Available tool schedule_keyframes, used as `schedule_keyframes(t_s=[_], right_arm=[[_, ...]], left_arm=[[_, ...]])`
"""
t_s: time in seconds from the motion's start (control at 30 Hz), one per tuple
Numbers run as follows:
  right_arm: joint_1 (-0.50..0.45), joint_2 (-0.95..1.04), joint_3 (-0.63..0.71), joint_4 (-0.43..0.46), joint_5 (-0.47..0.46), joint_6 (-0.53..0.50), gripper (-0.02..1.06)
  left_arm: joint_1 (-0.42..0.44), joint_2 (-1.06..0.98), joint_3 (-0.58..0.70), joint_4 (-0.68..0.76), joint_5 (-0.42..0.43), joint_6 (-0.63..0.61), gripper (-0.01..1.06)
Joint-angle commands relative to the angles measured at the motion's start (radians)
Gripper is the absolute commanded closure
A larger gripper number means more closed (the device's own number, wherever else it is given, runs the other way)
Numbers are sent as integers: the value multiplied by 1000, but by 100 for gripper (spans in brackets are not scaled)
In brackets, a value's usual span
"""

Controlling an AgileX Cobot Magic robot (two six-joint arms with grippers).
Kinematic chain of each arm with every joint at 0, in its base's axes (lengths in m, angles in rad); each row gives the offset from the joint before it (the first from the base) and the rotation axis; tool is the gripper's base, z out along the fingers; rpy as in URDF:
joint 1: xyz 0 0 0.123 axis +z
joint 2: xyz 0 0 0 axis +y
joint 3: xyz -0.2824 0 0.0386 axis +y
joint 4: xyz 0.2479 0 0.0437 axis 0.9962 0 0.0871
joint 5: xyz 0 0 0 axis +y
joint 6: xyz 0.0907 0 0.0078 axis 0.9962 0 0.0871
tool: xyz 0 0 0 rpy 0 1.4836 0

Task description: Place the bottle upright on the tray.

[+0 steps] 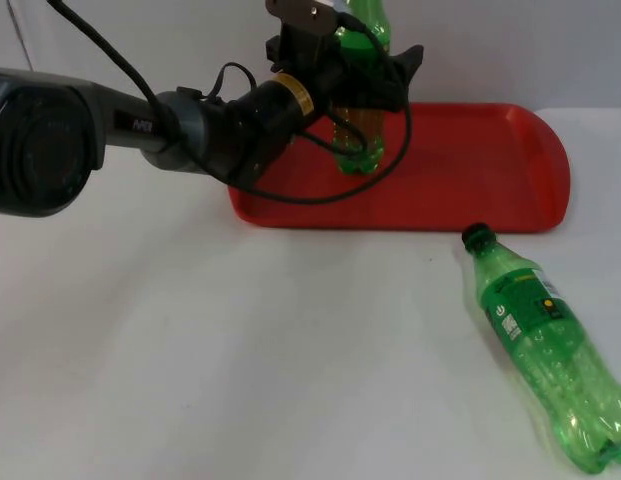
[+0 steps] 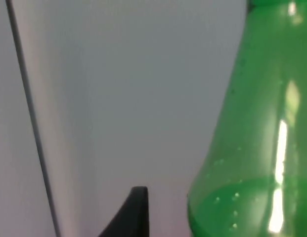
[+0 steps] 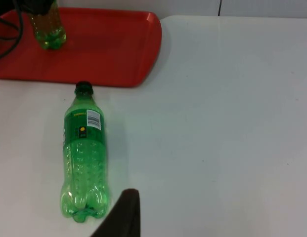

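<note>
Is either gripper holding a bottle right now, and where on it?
The left gripper is letting go of the upright bottle around its upper body, base on the red tray. The second bottle lies unheld on the table.

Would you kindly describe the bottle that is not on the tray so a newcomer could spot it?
Start at the red tray near the wall. On the white table in front of it lies a green plastic bottle. Unlike the upright bottle on the tray, it lies flat.
</note>
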Motion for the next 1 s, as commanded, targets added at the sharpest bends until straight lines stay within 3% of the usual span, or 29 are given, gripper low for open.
schedule_keyframes(t_s=[0.0, 0.4, 0.53, 0.73, 0.97], right_arm=[[-5, -4, 7, 3, -3, -2, 0], [-5, -4, 7, 3, -3, -2, 0], [-5, -4, 7, 3, -3, -2, 0], [-5, -4, 7, 3, -3, -2, 0], [-5, -4, 7, 3, -3, -2, 0]], left_arm=[[-5, -8, -4, 7, -9, -5, 0], [-5, -46, -4, 32, 18, -7, 0], [2, -59, -4, 36, 118, -52, 0], [2, -68, -4, 177, 131, -169, 0], [15, -70, -4, 228, 131, -245, 0]])
